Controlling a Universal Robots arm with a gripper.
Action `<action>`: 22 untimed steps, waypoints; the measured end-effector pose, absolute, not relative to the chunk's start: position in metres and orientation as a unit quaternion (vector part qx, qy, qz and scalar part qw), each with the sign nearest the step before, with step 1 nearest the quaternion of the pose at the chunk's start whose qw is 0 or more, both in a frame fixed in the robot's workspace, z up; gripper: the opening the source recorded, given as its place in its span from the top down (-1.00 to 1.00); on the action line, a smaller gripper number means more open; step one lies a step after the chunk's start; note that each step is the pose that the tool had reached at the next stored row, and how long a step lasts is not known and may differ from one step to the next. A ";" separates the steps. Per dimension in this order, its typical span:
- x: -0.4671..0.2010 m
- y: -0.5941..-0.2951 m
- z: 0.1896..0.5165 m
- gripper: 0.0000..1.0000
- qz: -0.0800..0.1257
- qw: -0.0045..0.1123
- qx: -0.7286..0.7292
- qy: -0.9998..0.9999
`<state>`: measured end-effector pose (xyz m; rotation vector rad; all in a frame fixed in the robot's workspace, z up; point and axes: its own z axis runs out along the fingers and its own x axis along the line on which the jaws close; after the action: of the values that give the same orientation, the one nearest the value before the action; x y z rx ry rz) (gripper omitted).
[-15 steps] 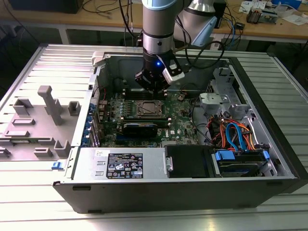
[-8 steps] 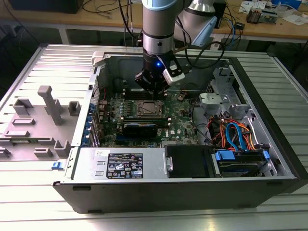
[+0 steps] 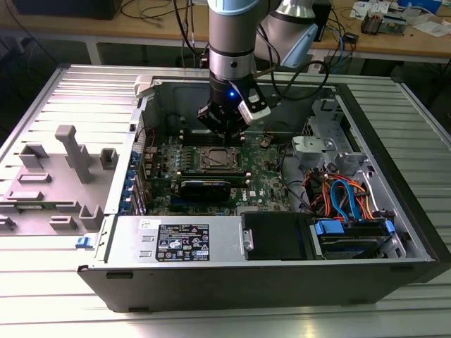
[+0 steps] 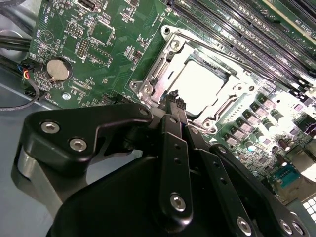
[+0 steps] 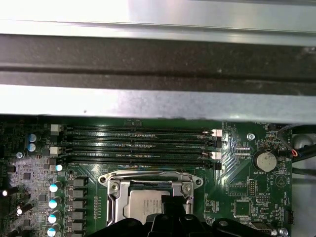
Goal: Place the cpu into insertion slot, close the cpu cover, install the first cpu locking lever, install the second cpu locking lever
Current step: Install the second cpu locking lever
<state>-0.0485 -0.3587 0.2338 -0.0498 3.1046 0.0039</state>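
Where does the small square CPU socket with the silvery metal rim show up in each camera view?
Exterior view: the small square silvery-rimmed insertion slot sits mid-board, just below the gripper.
Second wrist view: the slot lies right beyond the black gripper.
First wrist view: the slot lies under the long black memory slots.
Shared landmark: the round silver coin battery in both wrist views.

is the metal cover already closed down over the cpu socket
Yes, in the second wrist view the cpu cover lies flat around the insertion slot, with the gripper just beside it.
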 end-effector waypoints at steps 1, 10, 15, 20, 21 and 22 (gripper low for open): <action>-0.049 -0.359 0.234 0.79 0.001 0.018 -0.016 1.000; -0.049 -0.375 0.234 0.79 0.001 0.018 -0.016 1.000; -0.050 -0.379 0.236 0.79 0.001 0.018 -0.016 1.000; -0.050 -0.379 0.242 0.79 -0.001 0.018 -0.016 1.000; -0.050 -0.379 0.242 0.79 -0.001 0.018 -0.016 1.000; -0.050 -0.382 0.242 0.79 -0.001 0.018 -0.016 1.000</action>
<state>-0.0503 -0.3816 0.2419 -0.0502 3.1047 -0.0047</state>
